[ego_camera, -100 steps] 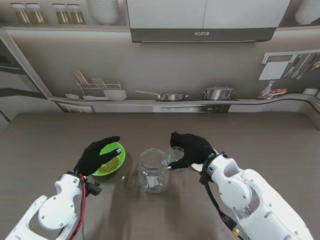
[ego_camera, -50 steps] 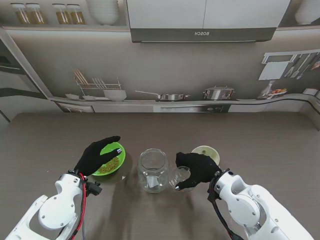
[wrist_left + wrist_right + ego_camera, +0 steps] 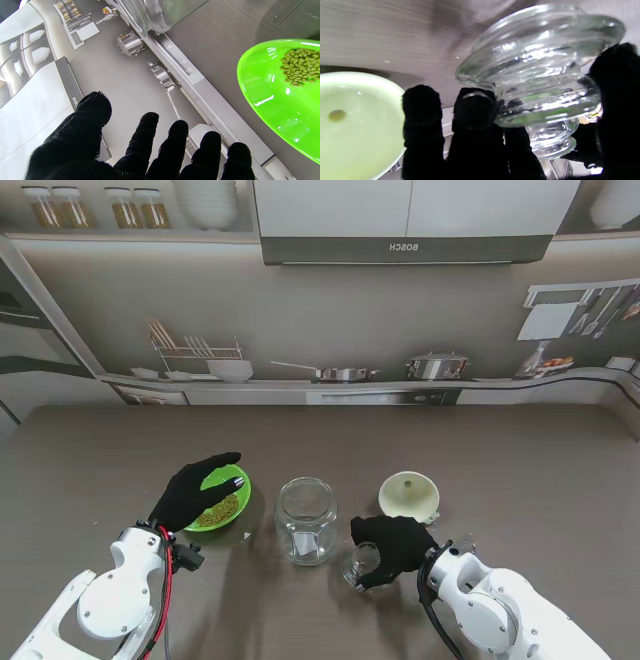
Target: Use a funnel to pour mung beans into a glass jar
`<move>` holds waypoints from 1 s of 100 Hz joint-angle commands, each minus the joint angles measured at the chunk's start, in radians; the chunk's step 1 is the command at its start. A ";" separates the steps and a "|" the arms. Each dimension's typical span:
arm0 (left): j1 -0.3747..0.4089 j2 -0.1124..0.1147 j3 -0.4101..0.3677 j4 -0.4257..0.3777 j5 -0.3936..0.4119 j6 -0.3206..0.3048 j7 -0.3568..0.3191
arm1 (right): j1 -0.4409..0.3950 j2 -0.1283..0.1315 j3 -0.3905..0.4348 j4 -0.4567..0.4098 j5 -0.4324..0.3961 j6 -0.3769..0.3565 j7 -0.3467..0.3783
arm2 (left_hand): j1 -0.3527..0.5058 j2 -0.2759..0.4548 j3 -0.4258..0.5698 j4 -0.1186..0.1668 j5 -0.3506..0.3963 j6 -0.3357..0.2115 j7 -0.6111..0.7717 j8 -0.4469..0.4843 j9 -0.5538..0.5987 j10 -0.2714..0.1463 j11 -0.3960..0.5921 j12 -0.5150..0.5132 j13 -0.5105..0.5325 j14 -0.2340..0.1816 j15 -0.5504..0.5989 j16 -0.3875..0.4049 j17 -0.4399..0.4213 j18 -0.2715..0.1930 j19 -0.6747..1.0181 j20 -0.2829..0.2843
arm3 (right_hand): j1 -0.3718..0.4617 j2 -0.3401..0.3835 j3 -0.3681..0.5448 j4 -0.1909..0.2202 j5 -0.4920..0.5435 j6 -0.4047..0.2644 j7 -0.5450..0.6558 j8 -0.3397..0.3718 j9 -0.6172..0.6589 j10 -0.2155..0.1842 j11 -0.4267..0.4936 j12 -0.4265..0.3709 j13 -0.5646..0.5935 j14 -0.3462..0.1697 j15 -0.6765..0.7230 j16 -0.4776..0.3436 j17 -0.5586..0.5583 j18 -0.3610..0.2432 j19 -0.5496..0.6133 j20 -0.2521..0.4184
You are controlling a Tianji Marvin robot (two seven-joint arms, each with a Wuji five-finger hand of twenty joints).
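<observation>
On the grey-brown tabletop (image 3: 520,470), the pale green plastic funnel (image 3: 409,494) lies just beyond the right robot hand (image 3: 392,546), which grips the clear glass lid (image 3: 363,560).

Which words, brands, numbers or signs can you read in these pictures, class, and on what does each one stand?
"BOSCH" on the range hood in the printed kitchen backdrop, mirrored in the stand view.
The same brand shows in the left wrist view on the hood, partly hidden by the left hand.
The spice jars on the backdrop shelf are too small to read.
No text shows on the glass jar, green bowl or funnel.
</observation>
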 commanded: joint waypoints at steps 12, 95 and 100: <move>0.001 -0.001 0.002 0.001 -0.001 0.003 -0.021 | -0.002 0.002 -0.011 0.020 -0.026 -0.006 -0.017 | -0.013 0.042 -0.017 0.033 -0.002 -0.012 -0.008 -0.002 0.000 0.000 -0.003 0.002 -0.007 -0.004 -0.009 -0.003 -0.013 -0.015 -0.015 0.006 | 0.151 0.088 0.469 0.004 0.044 -0.145 0.143 0.040 0.066 -0.163 0.029 0.003 -0.015 0.009 -0.124 -0.040 -0.082 0.015 -0.043 0.001; 0.000 -0.001 0.003 0.002 -0.003 0.006 -0.025 | -0.007 0.023 -0.018 0.007 -0.150 -0.011 -0.025 | -0.014 0.043 -0.017 0.033 -0.002 -0.011 -0.008 -0.002 0.002 -0.001 -0.003 0.002 -0.006 -0.004 -0.008 -0.002 -0.013 -0.016 -0.015 0.006 | 0.020 0.125 0.460 0.188 0.062 -0.217 -0.303 0.128 -0.203 -0.084 -0.176 -0.241 -0.233 0.112 -0.415 -0.123 -0.206 0.018 -0.108 -0.020; 0.000 0.000 0.003 0.002 -0.003 0.007 -0.026 | -0.007 0.024 -0.020 0.007 -0.153 -0.009 -0.024 | -0.013 0.042 -0.017 0.033 -0.003 -0.011 -0.008 -0.002 0.002 0.000 -0.003 0.003 -0.006 -0.005 -0.008 -0.002 -0.013 -0.016 -0.015 0.006 | 0.017 0.113 0.455 0.191 0.054 -0.219 -0.318 0.132 -0.221 -0.080 -0.180 -0.244 -0.246 0.118 -0.420 -0.125 -0.213 0.021 -0.112 -0.021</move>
